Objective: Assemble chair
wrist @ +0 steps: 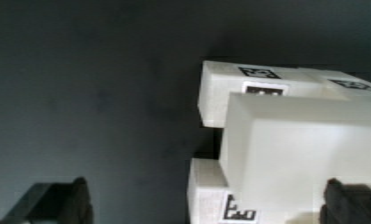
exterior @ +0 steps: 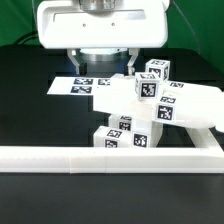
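The chair parts are chunky white pieces with black-and-white tags, clustered at the middle right of the exterior view. A flat slab lies tilted. Square posts stand and lean against it, and short blocks sit in front. In the wrist view the gripper is open, with its dark fingertips wide apart at the picture's edge. It hangs above a stack of white pieces and touches nothing. In the exterior view the arm's white hand hovers behind and above the cluster, and its fingers hang below it.
The marker board lies flat behind the parts, at the exterior view's left. The long white L-shaped border rail runs along the front and turns up the right side. The table is black.
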Tool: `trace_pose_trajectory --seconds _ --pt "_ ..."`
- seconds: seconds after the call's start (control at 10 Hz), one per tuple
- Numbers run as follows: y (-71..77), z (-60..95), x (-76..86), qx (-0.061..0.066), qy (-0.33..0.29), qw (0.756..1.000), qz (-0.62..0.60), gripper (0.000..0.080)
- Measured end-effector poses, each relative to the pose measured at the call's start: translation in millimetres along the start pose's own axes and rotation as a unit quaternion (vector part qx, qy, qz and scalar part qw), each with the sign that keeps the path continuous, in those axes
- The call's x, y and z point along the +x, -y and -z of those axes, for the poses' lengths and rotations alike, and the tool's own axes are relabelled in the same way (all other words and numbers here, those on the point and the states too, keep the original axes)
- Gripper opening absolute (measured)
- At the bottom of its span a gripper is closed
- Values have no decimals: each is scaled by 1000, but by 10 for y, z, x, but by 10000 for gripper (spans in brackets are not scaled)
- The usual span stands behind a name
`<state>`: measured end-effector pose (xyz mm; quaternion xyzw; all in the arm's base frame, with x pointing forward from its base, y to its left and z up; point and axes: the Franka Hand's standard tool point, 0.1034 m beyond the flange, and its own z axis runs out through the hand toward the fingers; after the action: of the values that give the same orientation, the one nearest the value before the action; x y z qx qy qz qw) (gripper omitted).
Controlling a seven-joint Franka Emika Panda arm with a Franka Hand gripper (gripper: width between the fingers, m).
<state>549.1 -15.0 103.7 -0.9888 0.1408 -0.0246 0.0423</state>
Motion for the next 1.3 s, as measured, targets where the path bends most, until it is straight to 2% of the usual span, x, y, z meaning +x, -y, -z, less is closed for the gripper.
trace_pose_trajectory --seconds 0.1,0.2,0.4,0.5,0.6,0.7,0.8,1.0,1.2,1.3 --pt "-19 92 32 2 7 1000 1 649" --pt "22 222 66 7 12 1000 2 649" --pt "176 536 155 18 26 999 2 649" --pt "324 641 195 22 30 999 -10 649" --pt "524 662 175 25 32 999 -14 649" --pt "715 727 220 25 37 999 -22 649" --pt "905 823 404 27 32 999 -27 649" --pt "834 769 386 26 30 999 -21 649" --pt "840 748 385 26 30 999 2 649" --pt "864 659 372 23 15 998 53 649"
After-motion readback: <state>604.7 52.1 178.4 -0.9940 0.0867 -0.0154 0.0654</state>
